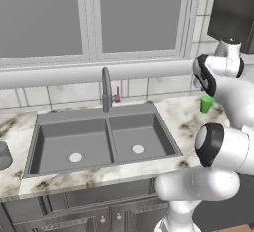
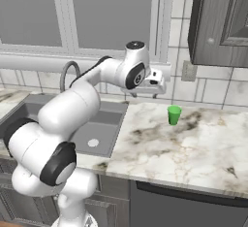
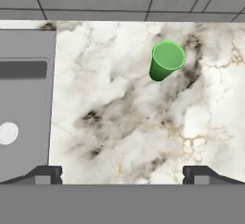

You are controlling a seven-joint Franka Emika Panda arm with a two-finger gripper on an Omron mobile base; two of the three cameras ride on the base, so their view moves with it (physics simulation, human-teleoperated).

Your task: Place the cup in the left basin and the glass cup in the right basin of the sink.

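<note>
Left base view: the glass cup [image 1: 4, 155] is cut off by the left edge, only part of its grey wall showing; the robot arm is on the right, well away from the cup [image 1: 206, 104]. Right base view: the arm covers most of the sink [image 2: 99, 124], leaving the left basin hidden. Hand view: the right basin [image 3: 24, 103] is cropped at the left edge.

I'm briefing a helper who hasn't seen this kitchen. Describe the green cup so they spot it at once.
Start at the dark double-bowl sink and move onto the marble counter beside its right basin. The cup stands upright there near the tiled wall: small, bright green, tapered, handleless, alone on that stretch.
</note>
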